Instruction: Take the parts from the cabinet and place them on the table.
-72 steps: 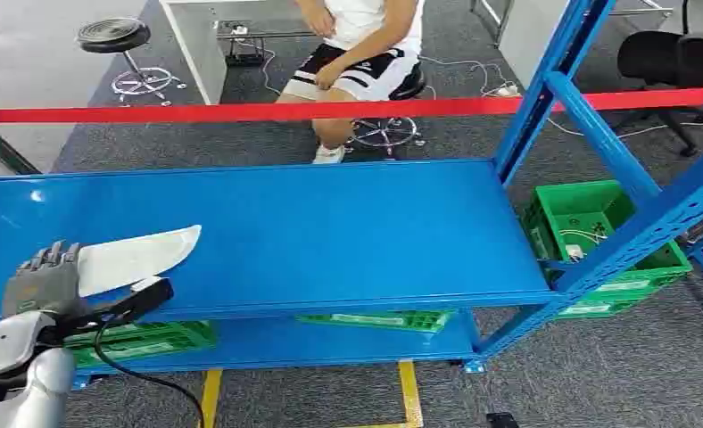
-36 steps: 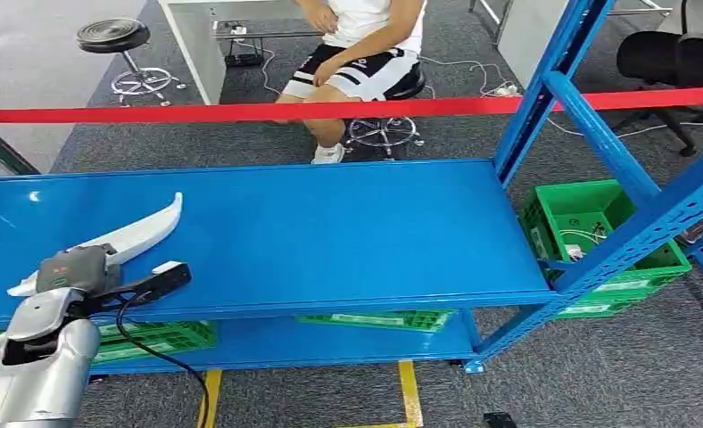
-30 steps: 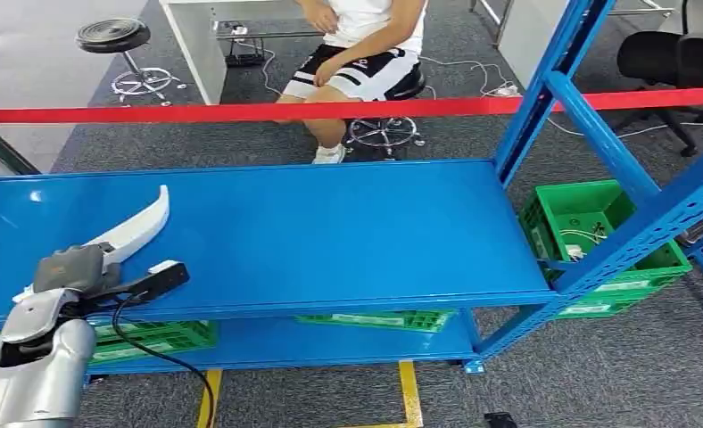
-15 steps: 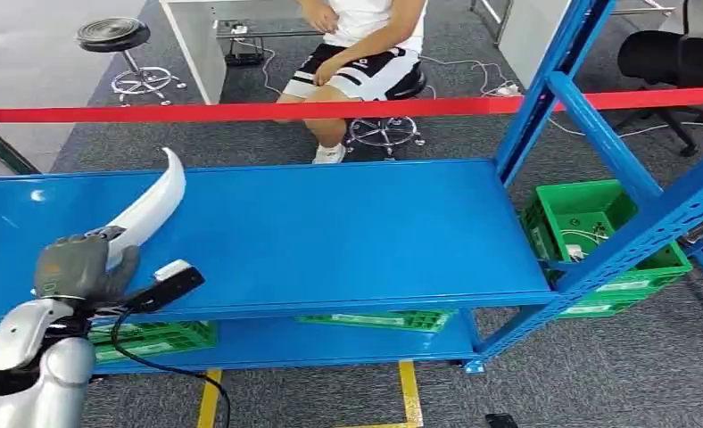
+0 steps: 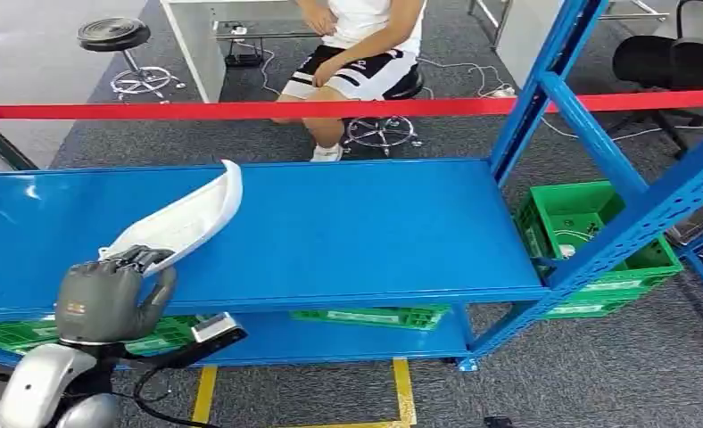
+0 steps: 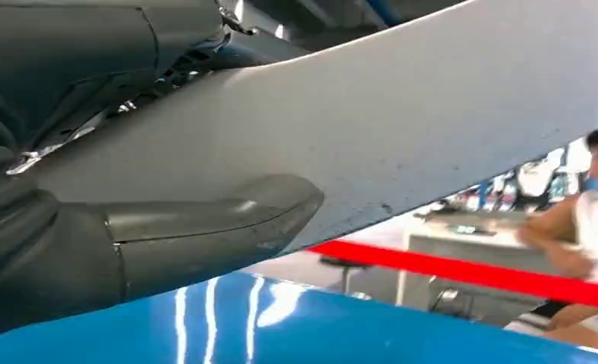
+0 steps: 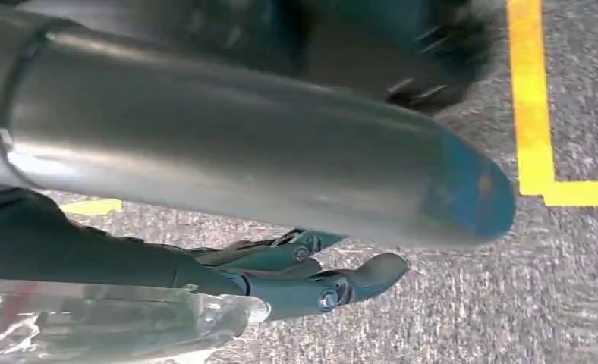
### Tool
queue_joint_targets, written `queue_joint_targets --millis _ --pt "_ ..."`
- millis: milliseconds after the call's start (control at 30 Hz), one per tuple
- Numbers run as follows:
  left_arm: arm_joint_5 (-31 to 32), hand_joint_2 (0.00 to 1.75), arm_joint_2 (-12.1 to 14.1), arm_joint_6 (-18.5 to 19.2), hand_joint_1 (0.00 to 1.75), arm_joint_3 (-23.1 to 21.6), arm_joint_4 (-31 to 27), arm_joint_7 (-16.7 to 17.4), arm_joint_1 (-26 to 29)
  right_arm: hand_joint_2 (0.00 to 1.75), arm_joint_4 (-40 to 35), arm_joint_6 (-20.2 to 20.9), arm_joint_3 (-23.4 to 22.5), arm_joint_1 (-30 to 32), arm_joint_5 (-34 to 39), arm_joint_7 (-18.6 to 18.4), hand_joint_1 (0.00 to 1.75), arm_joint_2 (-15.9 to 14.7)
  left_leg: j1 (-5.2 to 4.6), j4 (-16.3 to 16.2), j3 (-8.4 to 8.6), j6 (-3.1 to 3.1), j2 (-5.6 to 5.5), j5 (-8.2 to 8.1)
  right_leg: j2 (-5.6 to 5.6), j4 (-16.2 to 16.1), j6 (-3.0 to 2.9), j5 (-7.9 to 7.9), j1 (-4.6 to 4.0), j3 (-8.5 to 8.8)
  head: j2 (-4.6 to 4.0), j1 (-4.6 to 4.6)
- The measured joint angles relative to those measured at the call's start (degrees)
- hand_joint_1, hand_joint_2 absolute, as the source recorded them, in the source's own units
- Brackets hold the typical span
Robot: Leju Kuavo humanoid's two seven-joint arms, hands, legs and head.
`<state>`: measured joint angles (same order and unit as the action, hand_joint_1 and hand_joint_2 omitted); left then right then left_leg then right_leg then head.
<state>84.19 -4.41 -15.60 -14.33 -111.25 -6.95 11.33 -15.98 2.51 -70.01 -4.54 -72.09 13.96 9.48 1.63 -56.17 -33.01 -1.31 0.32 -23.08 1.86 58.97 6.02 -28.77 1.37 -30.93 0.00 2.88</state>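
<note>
A long, curved white plastic part [image 5: 192, 214] hangs tilted above the left half of the blue shelf [image 5: 357, 232], its far tip raised. My left hand [image 5: 107, 299] grips its near end from below, at the shelf's front edge. In the left wrist view the white part [image 6: 402, 129] crosses the picture, with the thumb [image 6: 205, 227] pressed against its underside. My right hand [image 7: 311, 284] hangs over the grey carpet, its fingers loosely extended and holding nothing.
A red barrier tape [image 5: 348, 109] runs behind the shelf, and a person [image 5: 361, 53] sits on a stool beyond it. Green crates sit under the shelf [image 5: 375, 316] and to the right [image 5: 589, 232]. Blue uprights [image 5: 544, 80] frame the right end. Yellow lines [image 5: 401, 392] mark the floor.
My left hand has lifted the white part off the shelf and drawn back to the front edge. The part now points up and right. The camera has shifted slightly.
</note>
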Motion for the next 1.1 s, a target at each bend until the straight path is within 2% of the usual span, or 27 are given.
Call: queue_joint_targets --millis 33,67,133,167,200,267,300,333,367,433,533,600,633,667,700,733,767,800,833,867,900,933,967,1000,1033,1067,1100 --pt "0.3 1.75 0.5 -0.7 1.75 -0.7 -0.4 0.0 0.8 0.00 0.1 0.0 0.0 -0.1 0.2 0.1 0.00 0.2 -0.17 -0.4 -0.20 -0.46 0.07 -0.08 -0.70 0.8 -1.54 1.93 -0.10 -0.08 0.00 0.01" --pt "0.5 1.75 1.1 -1.6 1.75 -1.4 -0.8 0.0 1.4 0.00 0.1 0.0 -0.1 -0.2 0.4 0.1 0.00 0.1 -0.23 -0.8 -0.27 -0.72 0.13 0.04 -0.91 0.6 -2.54 1.23 0.13 -0.57 0.00 -0.17" --pt "0.4 1.75 2.0 -2.8 1.75 -2.4 -1.3 0.5 2.5 0.00 0.1 -0.3 -0.6 -0.3 1.1 0.3 0.00 0.1 -0.08 -0.6 -0.42 -1.34 0.53 0.49 -1.67 1.3 -3.68 1.43 -0.10 -1.33 0.00 -0.26" --pt "0.1 1.75 2.4 -3.6 1.75 -2.6 -1.6 0.9 3.1 0.00 0.1 -0.6 -0.9 -0.2 1.4 0.4 0.00 0.1 0.06 -0.9 -0.65 -1.62 0.61 0.05 -1.80 1.2 -4.40 1.88 -0.04 -2.24 0.00 -0.30" --pt "-0.5 1.75 2.8 -4.2 1.75 -2.9 -2.1 1.3 3.6 0.00 0.1 -0.8 -1.1 -0.2 1.7 0.5 0.00 0.1 0.03 -2.3 -1.32 -1.67 0.43 -2.38 -2.09 1.2 -4.96 2.28 -0.10 -2.30 0.00 -0.56" --pt "-1.2 1.75 3.3 -4.9 1.75 -3.2 -3.2 1.7 4.1 0.00 0.1 -1.3 -1.6 -0.2 2.3 0.9 0.00 0.1 -0.31 -10.5 -4.26 -1.58 0.05 -8.86 -2.65 1.2 -5.60 3.40 -0.29 -3.80 0.00 -0.98" --pt "-1.2 1.75 3.5 -4.9 1.75 -3.3 -3.6 1.8 4.4 0.00 0.1 -1.4 -1.8 -0.2 2.4 1.0 0.00 0.1 -0.41 -15.1 -5.73 -1.44 -0.03 -11.30 -2.92 1.2 -5.72 3.95 -0.47 -4.58 0.00 -1.04" --pt "-1.3 1.75 3.7 -4.9 1.75 -3.3 -3.9 1.8 4.7 0.00 0.1 -1.4 -2.1 -0.2 2.6 1.0 0.00 0.1 -0.54 -18.1 -6.38 -1.19 -0.05 -12.45 -3.26 1.2 -5.76 4.46 -0.62 -5.32 0.00 -1.00" --pt "-1.4 1.75 3.7 -4.9 1.75 -3.4 -4.1 1.9 5.0 0.00 0.1 -1.5 -2.3 -0.1 2.7 1.0 0.00 0.1 -0.72 -18.4 -5.78 -0.80 -0.07 -12.13 -3.67 1.2 -5.76 5.02 -0.77 -6.03 0.00 -1.04" --pt "-1.4 1.75 3.7 -4.9 1.75 -3.6 -4.6 1.9 5.2 0.00 0.1 -1.5 -2.6 -0.1 3.0 1.0 0.00 0.1 -1.16 -13.8 -2.12 0.17 -0.30 -9.01 -4.52 1.2 -5.75 6.11 -1.05 -7.28 0.00 -1.00" --pt "-1.4 1.75 3.7 -4.9 1.75 -3.6 -4.6 1.9 5.2 0.00 0.1 -1.5 -2.6 -0.1 3.0 1.0 0.00 0.1 -1.16 -13.8 -2.12 0.17 -0.30 -9.01 -4.52 1.2 -5.75 6.11 -1.05 -7.28 0.00 -1.00" --pt "-1.4 1.75 3.7 -4.9 1.75 -3.6 -4.6 1.9 5.2 0.00 0.1 -1.6 -2.7 -0.1 3.0 1.0 0.00 0.1 -1.21 -12.7 -1.38 0.33 -0.39 -8.53 -4.65 1.2 -5.76 6.27 -1.06 -7.43 0.00 -0.98" --pt "-1.6 1.75 3.8 -5.0 1.75 -3.7 -5.1 1.9 5.2 0.00 0.1 -1.6 -2.9 -0.2 3.1 1.0 0.00 0.1 -1.72 -4.8 4.02 1.54 -1.99 -6.52 -5.49 1.2 -5.59 7.34 -1.11 -8.39 0.00 -1.00" --pt "-1.6 1.75 3.7 -5.1 1.75 -3.7 -5.4 1.9 5.2 0.00 0.1 -1.6 -2.9 -0.3 3.2 1.0 0.00 0.1 -2.01 -1.3 5.96 2.09 -2.50 -7.97 -5.49 1.3 -5.39 7.79 -1.25 -8.68 0.02 -1.02" --pt "-2.6 1.75 3.8 -5.3 1.75 -4.1 -5.6 1.4 5.1 0.00 0.1 -1.3 -3.0 0.6 1.9 0.8 0.00 0.1 -2.03 0.2 5.38 1.70 -2.07 -5.57 -6.02 -0.3 -3.68 10.31 -1.03 -8.64 0.00 -1.35" --pt "-2.7 1.75 3.8 -5.3 1.75 -4.3 -5.6 1.1 4.9 0.00 0.1 -1.0 -3.0 0.8 1.7 0.7 0.00 0.1 -1.83 0.2 4.69 2.00 -1.99 -4.69 -4.49 0.7 -3.63 8.11 -0.95 -9.16 0.00 -1.22" --pt "-2.7 1.75 3.8 -5.3 1.75 -4.5 -5.6 1.0 5.0 0.00 0.1 -0.9 -3.0 0.8 1.5 0.6 0.00 0.1 -1.82 0.2 3.96 2.49 -2.03 -4.08 -3.26 3.2 -3.48 4.27 -0.96 -10.26 0.00 -1.00" --pt "-2.8 1.75 3.8 -5.3 1.75 -4.6 -5.6 1.0 5.1 0.00 0.1 -0.7 -3.0 0.7 1.4 0.6 0.00 0.1 -1.83 0.2 3.19 2.56 -2.06 -3.40 -2.64 7.5 -3.17 0.35 -0.88 -11.17 0.00 -0.93" --pt "-2.8 1.75 3.8 -5.3 1.75 -4.7 -5.6 0.9 5.1 0.00 0.1 -0.7 -3.0 0.5 1.4 0.6 0.00 0.1 -1.82 0.2 2.42 2.54 -2.05 -2.71 -2.36 12.0 -2.99 -2.43 -0.85 -12.14 0.00 -0.98" --pt "-2.8 1.75 3.8 -5.3 1.75 -4.8 -5.6 0.9 5.1 0.00 0.1 -0.6 -3.0 0.4 1.3 0.6 0.00 0.1 -1.83 0.1 1.47 2.48 -2.06 -2.00 -2.29 15.8 -2.80 -3.93 -0.85 -12.68 0.00 -0.94" --pt "-2.8 1.75 3.8 -5.3 1.75 -4.8 -5.6 0.9 5.1 0.00 0.1 -0.6 -3.0 0.4 1.3 0.6 0.00 0.1 -1.83 0.1 0.51 2.37 -2.12 -1.23 -2.30 17.9 -2.72 -3.56 -0.85 -12.31 0.00 -1.00" --pt "-2.8 1.75 3.8 -5.4 1.75 -4.8 -5.6 0.9 5.1 0.00 0.1 -0.6 -3.0 0.4 1.3 0.6 0.00 0.1 -1.82 0.0 -0.42 2.20 -2.35 -0.50 -2.31 17.4 -2.70 -1.74 -0.85 -10.67 0.00 -0.96" --pt "-2.8 1.75 3.9 -5.4 1.75 -4.8 -5.6 0.9 5.1 0.00 0.1 -0.6 -3.0 0.4 1.3 0.6 0.00 0.1 -1.81 0.0 -1.29 1.95 -2.73 0.15 -2.42 14.8 -2.79 0.36 -0.85 -7.90 0.00 -0.98" --pt "-2.8 1.75 3.9 -5.4 1.75 -4.9 -5.6 0.9 5.1 0.00 0.1 -0.6 -3.0 0.4 1.2 0.7 0.00 0.1 -1.80 0.0 -2.08 1.68 -3.19 0.82 -2.88 10.2 -2.97 1.67 -0.82 -4.03 0.00 -0.96" --pt "-2.8 1.75 3.9 -5.4 1.75 -4.9 -5.6 0.8 5.1 0.00 0.1 -0.6 -3.0 0.4 1.1 0.8 0.00 0.1 -1.75 -0.1 -2.54 1.37 -3.61 1.46 -4.59 4.8 -3.17 1.00 -0.75 0.17 0.00 -1.00" --pt "-2.9 1.75 3.9 -5.4 1.75 -4.9 -5.6 0.8 5.0 0.00 0.1 -0.5 -3.0 0.3 1.1 0.9 0.00 0.1 -1.96 -0.2 -3.16 1.01 -3.86 1.94 -6.61 -0.1 -3.46 -1.66 -0.69 3.92 0.00 -0.93" --pt "-3.1 1.75 4.0 -5.5 1.75 -5.0 -5.7 0.6 4.8 0.00 0.1 -0.5 -3.0 0.3 1.0 1.1 0.00 0.1 -1.95 -0.3 -3.20 0.76 -4.18 2.45 -6.48 -1.2 -3.60 -1.93 -0.68 4.16 0.02 -1.20"
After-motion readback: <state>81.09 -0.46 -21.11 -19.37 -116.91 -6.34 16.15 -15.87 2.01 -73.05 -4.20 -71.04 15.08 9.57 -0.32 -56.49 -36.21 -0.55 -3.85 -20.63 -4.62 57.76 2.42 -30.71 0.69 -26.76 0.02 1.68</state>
